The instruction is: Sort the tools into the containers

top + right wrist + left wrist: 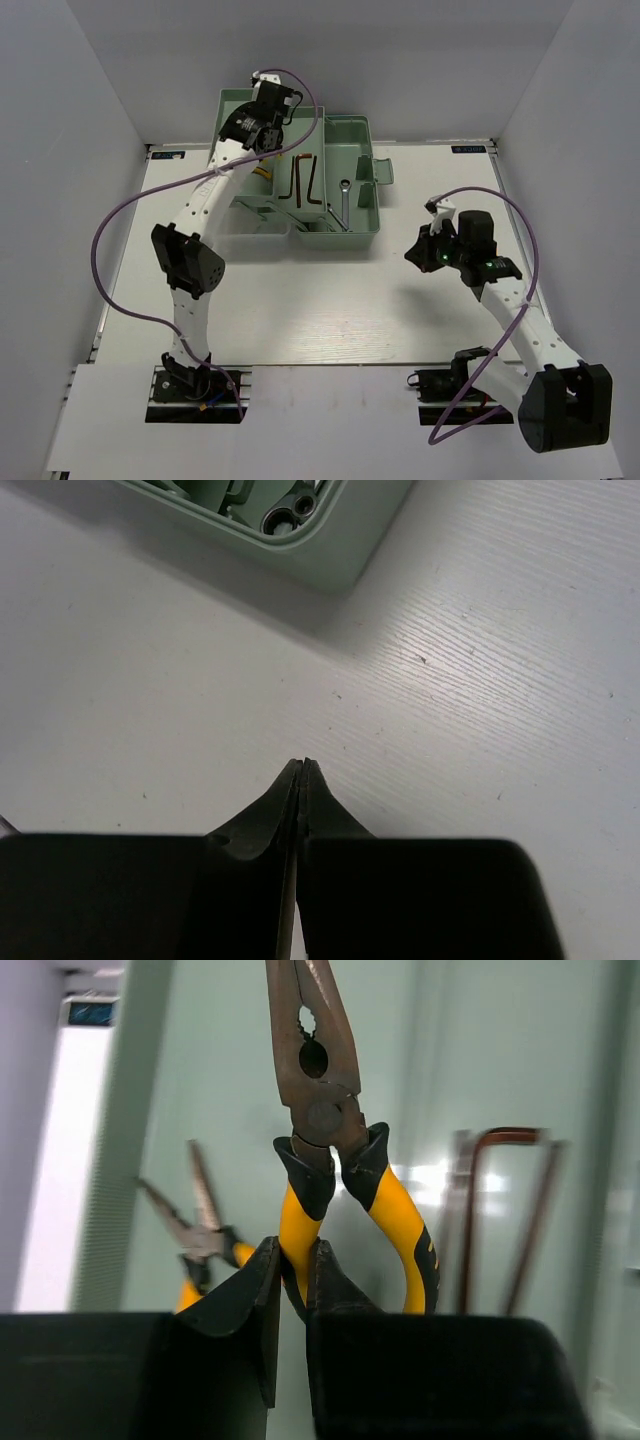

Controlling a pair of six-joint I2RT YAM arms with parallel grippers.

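Left gripper (293, 1260) is pinched narrow on one yellow handle of the combination pliers (318, 1110), which jut out past its fingertips over the left tray of the green toolbox (365, 236). Needle-nose pliers (205, 1240) lie in that tray, hex keys (500, 1210) further right. Right gripper (302, 772) is closed tight on nothing, over bare worktop (500, 680) near the toolbox's front right corner.

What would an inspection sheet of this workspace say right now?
Surface: white table, grained.
Job's things: green toolbox holds hex keys, wrench and loose pliers.
Clutter: nothing seen.
Grippers: left gripper shut on held pliers by one yellow handle, over the toolbox; right gripper shut, empty, above the table.
Cables: purple cables loop from both arms.
Surroundings: plain white walls.
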